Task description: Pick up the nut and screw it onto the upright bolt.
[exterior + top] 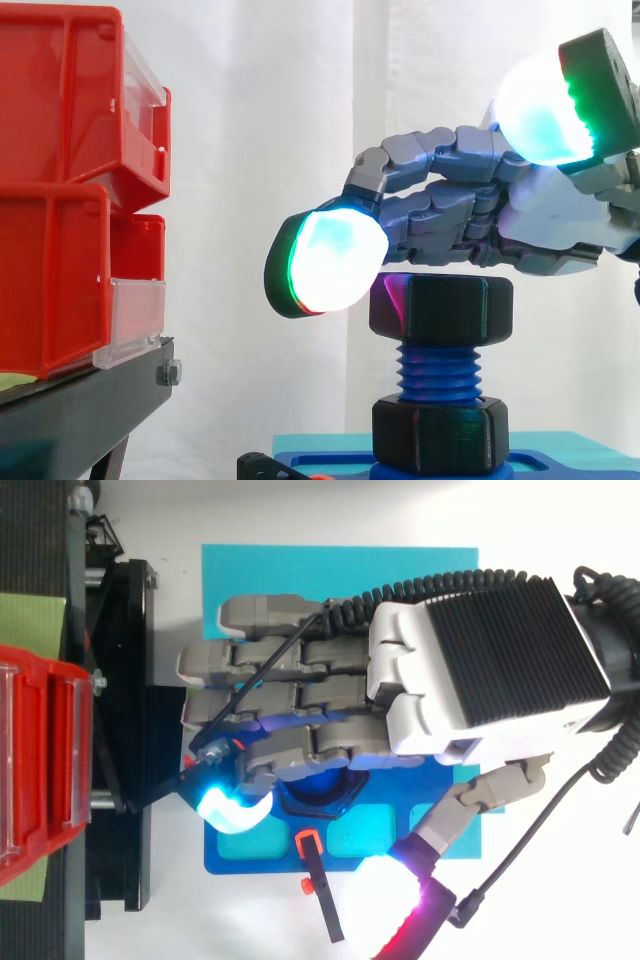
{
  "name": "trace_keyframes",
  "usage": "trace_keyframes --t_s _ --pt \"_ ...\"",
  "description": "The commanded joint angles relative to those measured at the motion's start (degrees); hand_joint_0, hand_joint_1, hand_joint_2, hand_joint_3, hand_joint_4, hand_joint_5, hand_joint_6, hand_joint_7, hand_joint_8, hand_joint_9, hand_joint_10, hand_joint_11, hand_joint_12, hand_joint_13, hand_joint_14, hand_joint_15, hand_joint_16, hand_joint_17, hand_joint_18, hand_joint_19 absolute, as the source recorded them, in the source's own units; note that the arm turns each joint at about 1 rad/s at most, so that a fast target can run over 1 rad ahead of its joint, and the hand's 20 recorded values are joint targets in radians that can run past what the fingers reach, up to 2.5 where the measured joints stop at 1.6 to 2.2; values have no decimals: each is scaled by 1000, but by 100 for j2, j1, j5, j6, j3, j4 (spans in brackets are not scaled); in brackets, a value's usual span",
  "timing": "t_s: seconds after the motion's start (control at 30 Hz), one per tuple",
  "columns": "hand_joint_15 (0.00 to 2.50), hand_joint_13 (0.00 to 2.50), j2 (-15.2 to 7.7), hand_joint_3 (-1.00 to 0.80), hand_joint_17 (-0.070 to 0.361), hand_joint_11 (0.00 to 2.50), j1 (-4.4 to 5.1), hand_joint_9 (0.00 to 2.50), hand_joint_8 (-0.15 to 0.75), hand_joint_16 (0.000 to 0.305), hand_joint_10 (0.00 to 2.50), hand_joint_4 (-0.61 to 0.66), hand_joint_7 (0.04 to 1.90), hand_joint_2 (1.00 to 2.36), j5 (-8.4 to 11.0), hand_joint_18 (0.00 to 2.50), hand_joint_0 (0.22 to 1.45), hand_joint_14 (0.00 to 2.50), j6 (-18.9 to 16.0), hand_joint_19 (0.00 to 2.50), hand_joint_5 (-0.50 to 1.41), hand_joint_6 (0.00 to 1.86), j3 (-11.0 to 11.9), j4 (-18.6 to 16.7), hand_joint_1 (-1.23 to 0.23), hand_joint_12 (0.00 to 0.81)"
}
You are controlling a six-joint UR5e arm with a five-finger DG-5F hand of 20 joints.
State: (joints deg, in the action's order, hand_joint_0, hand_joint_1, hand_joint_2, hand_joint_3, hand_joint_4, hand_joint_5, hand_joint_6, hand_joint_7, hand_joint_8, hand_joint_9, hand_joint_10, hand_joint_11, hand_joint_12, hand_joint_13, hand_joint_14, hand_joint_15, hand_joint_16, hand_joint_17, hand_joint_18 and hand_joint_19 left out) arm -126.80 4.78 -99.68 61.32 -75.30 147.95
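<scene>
Hand (pixel 490 665) in from the right edge of the side view, laid flat and wide above the nut (pixel 440 305), clamped on nothing. Fingers (pixel 440 195) stretched nearly straight toward the red bins (pixel 60 180), just over the nut's top face; cannot tell whether touching it or barely clear. One glowing pad (pixel 330 262) past the nut's left side, level with its upper half, just beside it. Thumb (pixel 548 108) lifted up and away, well apart from the nut; in the top view splayed out beyond the tray's pocketed edge.

Nut black and six-sided, sitting level at the top of the upright blue bolt (pixel 438 372). Bare thread below it, down to a second black six-sided collar (pixel 440 432) at the bolt's foot.

Bolt standing on a blue tray (pixel 225 860), about midway along it, just back from the edge lined with teal pockets (pixel 355 842). Tray on a teal mat (pixel 340 575), at the mat's edge toward the bottom of the top view. Black-and-orange clip (pixel 318 880) sticking out over the tray's pocketed edge, near the thumb.

Red bins stacked on a black stand (pixel 80 400), along the mat's left edge in the top view, apart from the bolt
</scene>
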Motion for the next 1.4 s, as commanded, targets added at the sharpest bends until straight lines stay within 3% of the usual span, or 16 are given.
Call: trace_keyframes --t_s 0.0,0.4,1.37 --pt "0 237 -3 -500 55 0 -13 418 249 25 0 279 822 1000 -34 0 462 0 -14 0 -92 503 7 -12 -201 226" --pt "0 293 6 -500 49 0 -57 506 231 22 0 320 911 1000 -105 77 466 0 -14 0 -66 504 7 -109 -210 211" --pt "0 402 -3 -500 43 0 -285 623 215 19 0 304 1026 1000 -324 194 475 0 -6 0 -22 505 7 -162 -226 183"
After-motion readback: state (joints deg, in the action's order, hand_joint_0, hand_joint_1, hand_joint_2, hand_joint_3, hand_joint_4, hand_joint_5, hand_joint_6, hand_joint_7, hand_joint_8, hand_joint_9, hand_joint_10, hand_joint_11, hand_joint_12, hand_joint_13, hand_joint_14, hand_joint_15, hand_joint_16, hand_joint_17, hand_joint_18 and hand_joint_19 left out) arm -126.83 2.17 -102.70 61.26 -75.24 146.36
